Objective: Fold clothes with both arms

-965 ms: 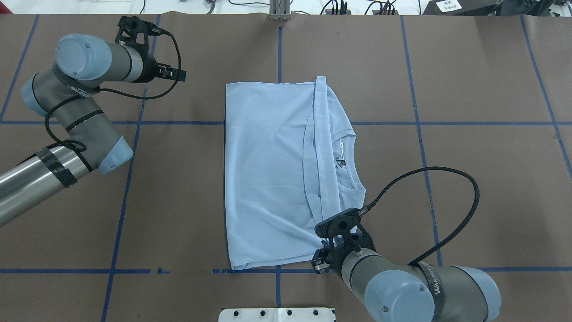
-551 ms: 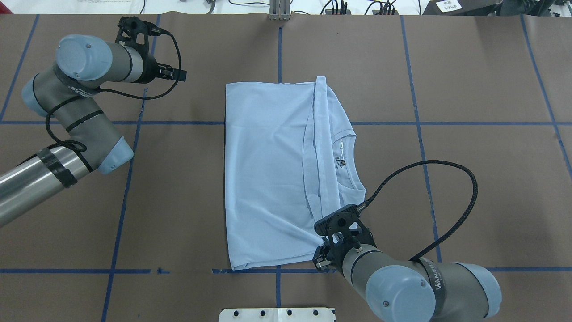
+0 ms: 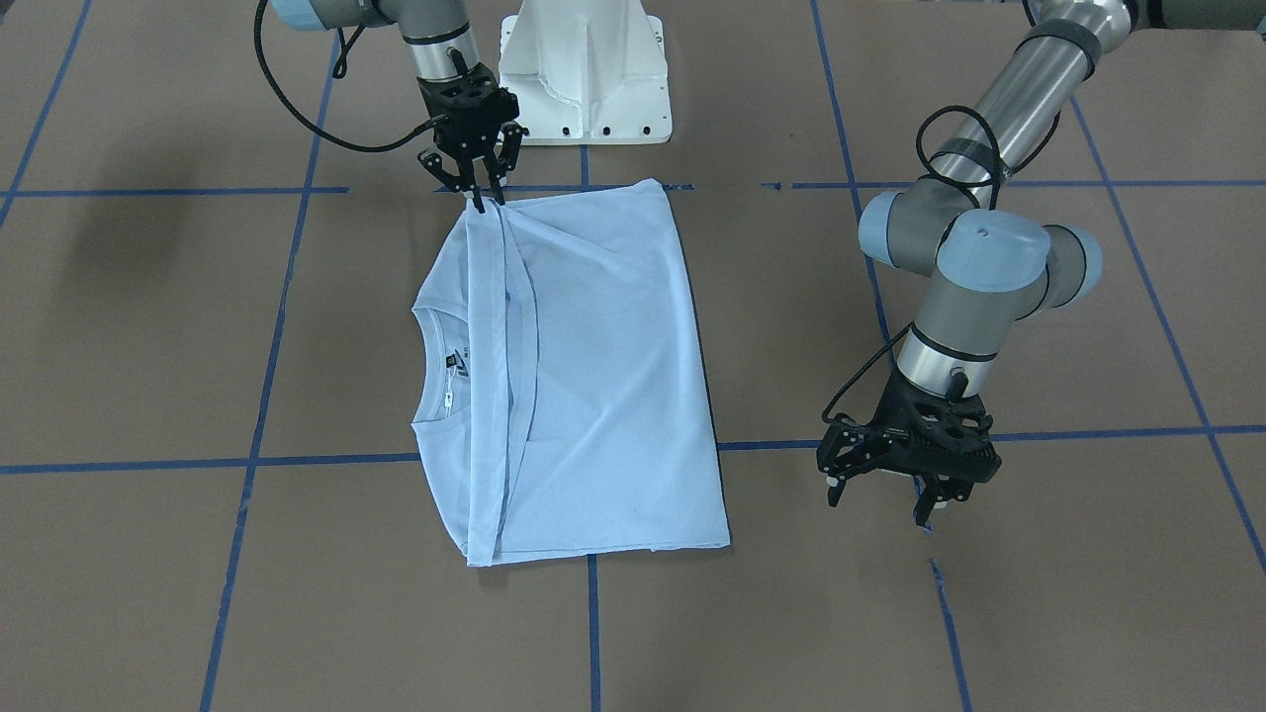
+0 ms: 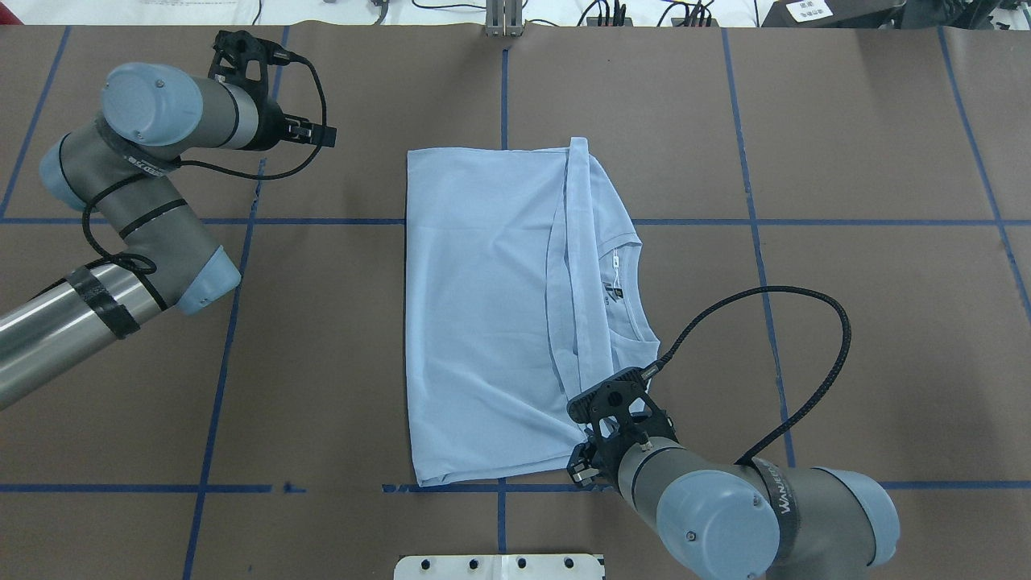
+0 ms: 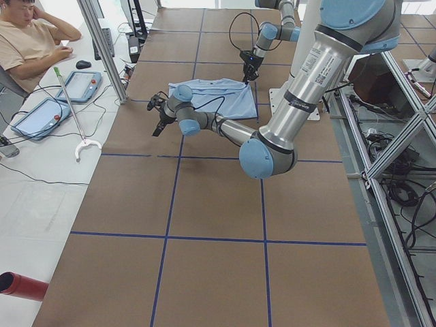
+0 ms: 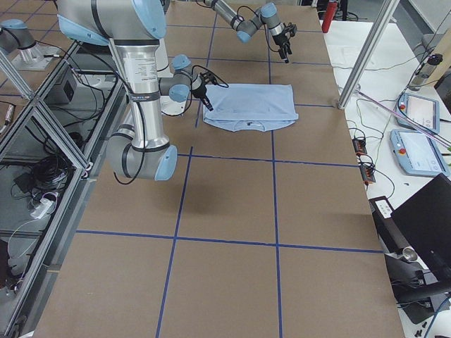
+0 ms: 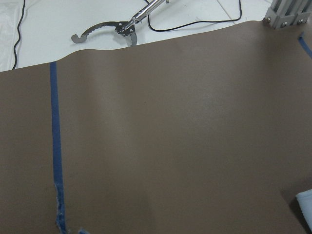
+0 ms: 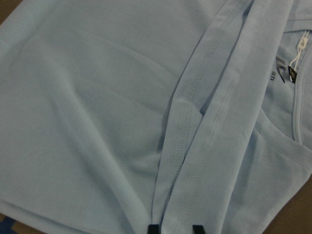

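The light blue T-shirt [image 4: 483,306] lies folded on the brown table, its collar [image 4: 636,290] and tag on the right of the overhead view. My right gripper [image 3: 483,203] stands at the shirt's near corner by the base, part open at the folded hem, with creases running to its tips. In the right wrist view the hem strip [image 8: 180,161] runs down between the two fingertips [image 8: 153,228]. My left gripper [image 3: 880,504] hovers open over bare table, well clear of the shirt's far side. Only a corner of the T-shirt [image 7: 304,204] shows in the left wrist view.
The white pedestal base [image 3: 584,69] stands just behind the right gripper. Blue tape lines [image 4: 233,322] grid the table. Beyond the far edge lie cables, an aluminium post [image 4: 503,18] and a grabber tool [image 7: 122,29]. A person [image 5: 30,41] sits by tablets at that side.
The right arm's elbow has shifted slightly and its cable loop has sagged; the gripper stays at the shirt corner. The shirt and the left arm look unchanged.
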You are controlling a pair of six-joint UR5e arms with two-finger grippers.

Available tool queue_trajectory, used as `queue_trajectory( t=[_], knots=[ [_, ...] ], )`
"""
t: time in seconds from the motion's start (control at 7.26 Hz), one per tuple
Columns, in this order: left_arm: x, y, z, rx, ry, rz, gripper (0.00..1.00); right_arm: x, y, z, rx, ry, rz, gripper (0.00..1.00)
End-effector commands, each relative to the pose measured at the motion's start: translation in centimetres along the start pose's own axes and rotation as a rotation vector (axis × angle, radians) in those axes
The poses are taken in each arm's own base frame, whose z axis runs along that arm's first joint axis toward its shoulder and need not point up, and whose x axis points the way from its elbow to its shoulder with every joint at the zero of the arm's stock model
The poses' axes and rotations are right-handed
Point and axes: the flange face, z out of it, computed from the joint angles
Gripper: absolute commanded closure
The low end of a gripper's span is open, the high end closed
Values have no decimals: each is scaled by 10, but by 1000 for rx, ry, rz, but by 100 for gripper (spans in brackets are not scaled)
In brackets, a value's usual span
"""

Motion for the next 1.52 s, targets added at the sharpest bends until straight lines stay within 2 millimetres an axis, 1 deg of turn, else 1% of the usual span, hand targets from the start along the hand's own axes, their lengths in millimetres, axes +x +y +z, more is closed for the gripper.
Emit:
queue_trajectory(
  t=[0.0, 0.14, 0.28, 0.41, 0.55, 0.83, 0.96, 1.1, 1.24, 1.38],
  knots=[
    [1, 0, 0, -1, 1, 1, 0, 1, 4, 3, -20, -3, -1, 65],
    [1, 0, 0, -1, 1, 1, 0, 1, 4, 2, -19, -4, -1, 65],
    [1, 0, 0, -1, 1, 1, 0, 1, 3, 2, -18, -5, 1, 71],
    [1, 0, 0, -1, 1, 1, 0, 2, 3, 3, -17, 0, 10, 95],
    [1, 0, 0, -1, 1, 1, 0, 1, 3, 3, -12, 1, 16, 100],
    [1, 0, 0, -1, 1, 1, 0, 1, -2, 0, -3, -3, 140, 100],
    [3, 2, 1, -3, 3, 1, 0, 8, -15, -6, 15, -4, 219, 100],
    [4, 3, 2, -5, 4, 2, 0, 22, -20, -11, 8, -5, 307, 100],
    [4, 3, 1, -4, 5, 2, 0, 43, -3, -9, -14, 28, 377, 100],
    [4, 3, 2, -5, 4, -1, 0, 60, 11, -7, -21, 59, 475, 100]
  ],
)
